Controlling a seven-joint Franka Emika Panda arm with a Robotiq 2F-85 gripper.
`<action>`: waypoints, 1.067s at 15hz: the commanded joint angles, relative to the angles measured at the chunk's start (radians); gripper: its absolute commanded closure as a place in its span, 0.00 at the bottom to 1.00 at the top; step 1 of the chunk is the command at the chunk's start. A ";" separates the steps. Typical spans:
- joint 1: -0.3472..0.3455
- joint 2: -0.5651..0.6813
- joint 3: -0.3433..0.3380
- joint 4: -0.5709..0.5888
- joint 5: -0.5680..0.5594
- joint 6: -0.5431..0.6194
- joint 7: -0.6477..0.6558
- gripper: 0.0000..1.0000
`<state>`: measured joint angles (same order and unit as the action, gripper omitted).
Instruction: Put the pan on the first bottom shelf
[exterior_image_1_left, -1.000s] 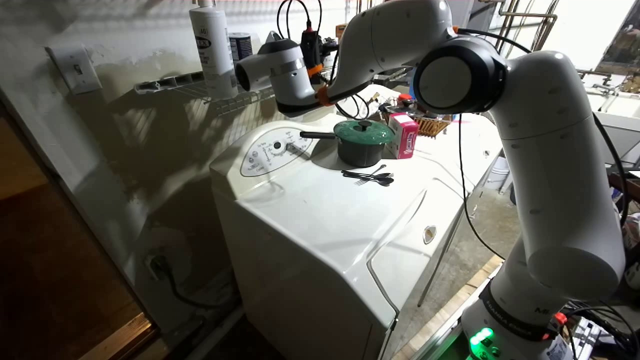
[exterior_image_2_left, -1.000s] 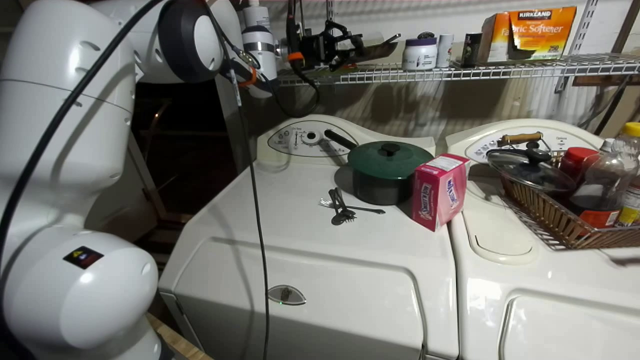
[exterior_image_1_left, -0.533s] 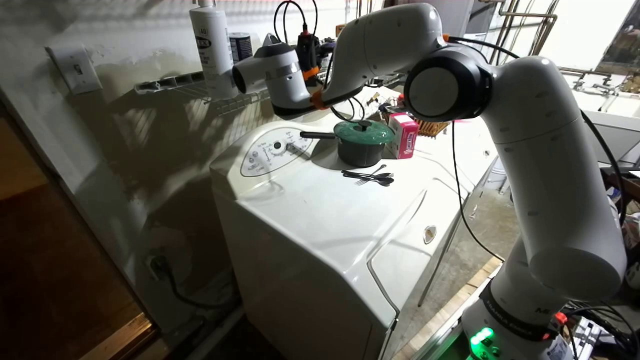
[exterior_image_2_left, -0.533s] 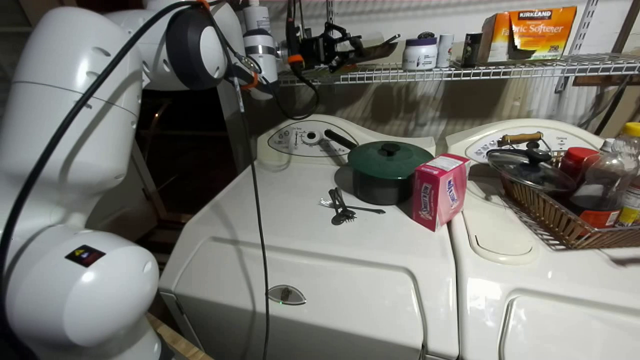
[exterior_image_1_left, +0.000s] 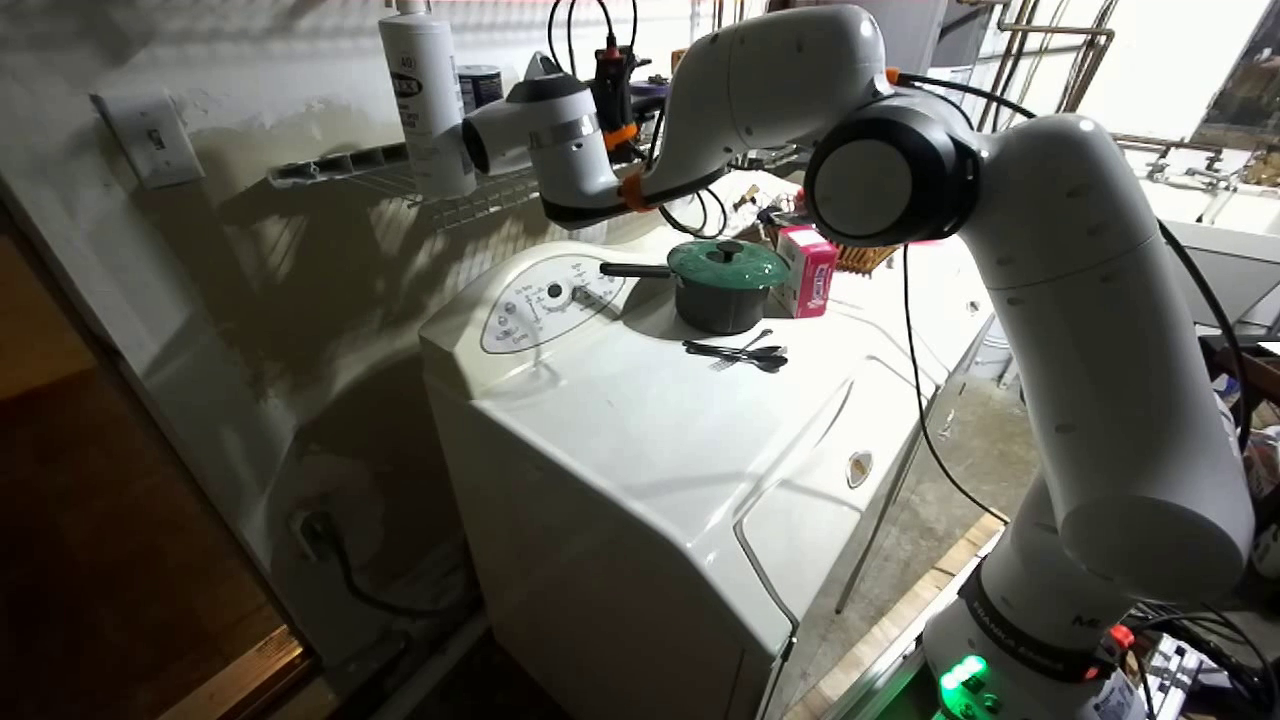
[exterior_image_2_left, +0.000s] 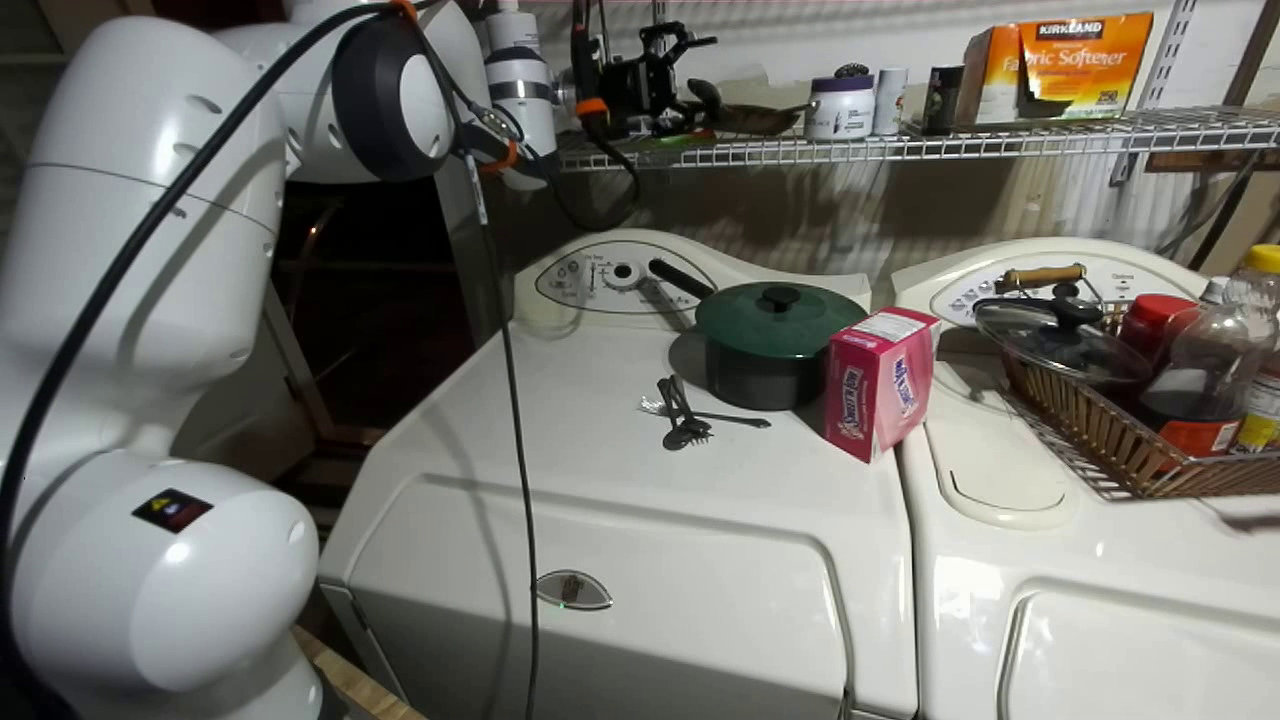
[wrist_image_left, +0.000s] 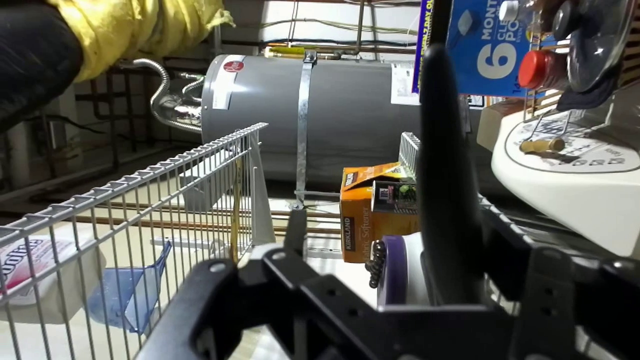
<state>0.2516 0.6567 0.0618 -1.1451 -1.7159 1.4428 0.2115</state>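
The black two-fingered gripper (exterior_image_2_left: 708, 68) is now spread wide, and the small round black frying pan (exterior_image_2_left: 764, 121), less tilted than a moment ago, is seen lying on the long white wire-grid shelf (exterior_image_2_left: 1000, 146), so only withdrawal is judged left.

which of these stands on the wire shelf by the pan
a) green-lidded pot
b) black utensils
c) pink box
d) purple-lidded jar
d, since in an exterior view the purple-lidded jar stands on the wire shelf just past the pan, while the other three choices sit lower down, on the white machine.
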 joint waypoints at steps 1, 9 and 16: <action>0.025 0.010 -0.014 0.037 -0.012 -0.009 -0.031 0.00; 0.041 -0.058 0.035 -0.037 0.038 0.066 -0.005 0.00; 0.039 -0.099 0.071 -0.098 0.095 0.165 0.009 0.00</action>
<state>0.2933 0.6142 0.1210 -1.1695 -1.6641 1.5507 0.2121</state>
